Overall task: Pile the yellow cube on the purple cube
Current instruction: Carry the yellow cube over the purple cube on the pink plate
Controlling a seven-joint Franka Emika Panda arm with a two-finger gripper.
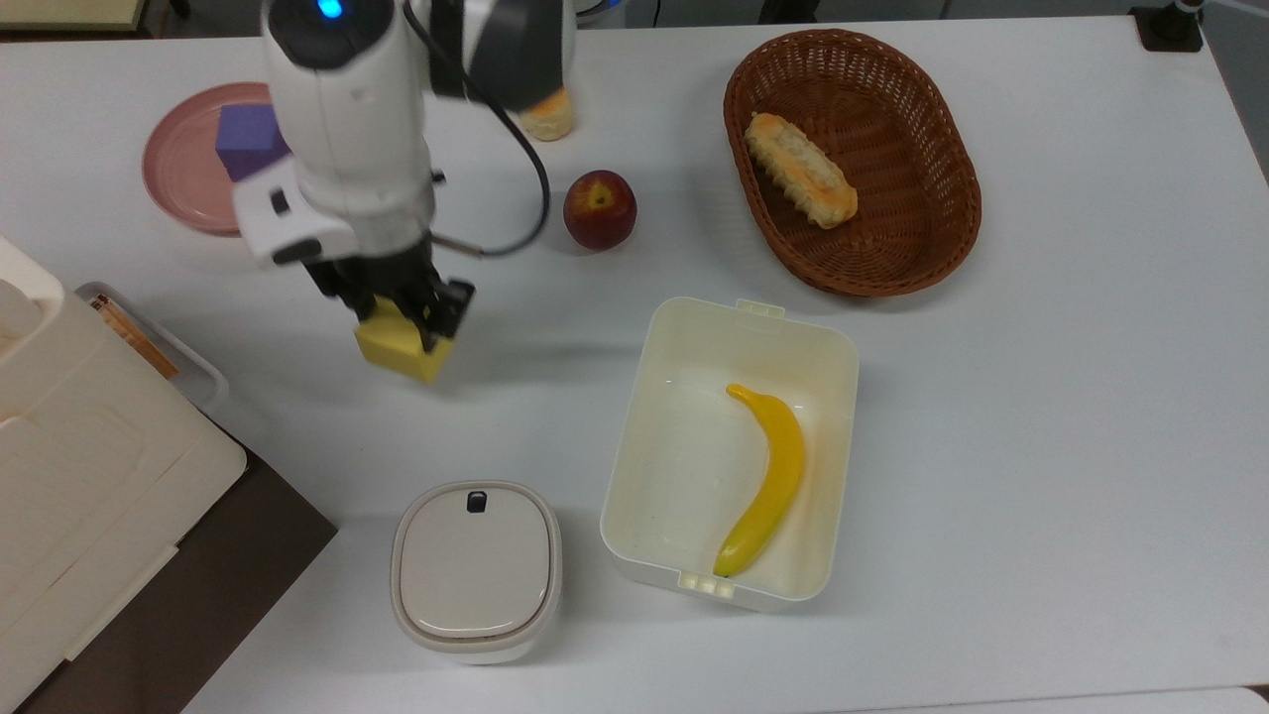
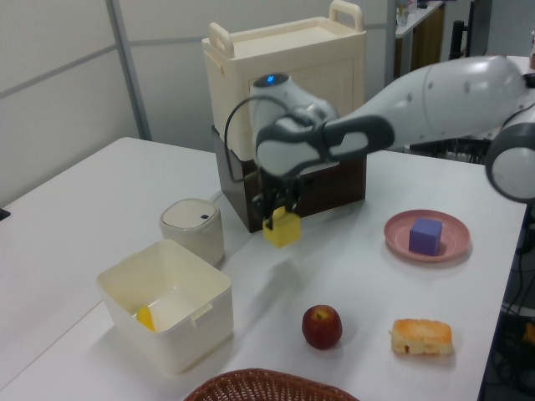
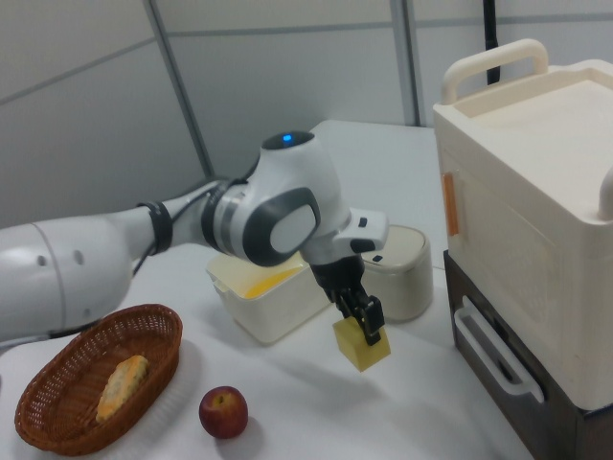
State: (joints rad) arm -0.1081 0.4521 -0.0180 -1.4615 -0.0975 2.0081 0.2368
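One block was up: gripper (image 1: 404, 322) clamped on the yellow cube (image 1: 397, 347), clear of the table w/ a shadow beneath in the left view. Purple cube (image 2: 425, 235) sat on the pink plate (image 2: 451, 246), well apart. Best approach, imo: carry high, centre over it, square the faces, lower gently, then release. Open bin (image 1: 644, 496) held a banana (image 1: 765, 481); basket (image 1: 947, 238) held bread (image 1: 801, 182).

Yellow cube (image 1: 395, 346), purple cube (image 2: 425, 235)

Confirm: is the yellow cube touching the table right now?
Apart. In the left view the yellow cube hangs in the gripper with bare table visible beneath it; the right view shows the same gap.
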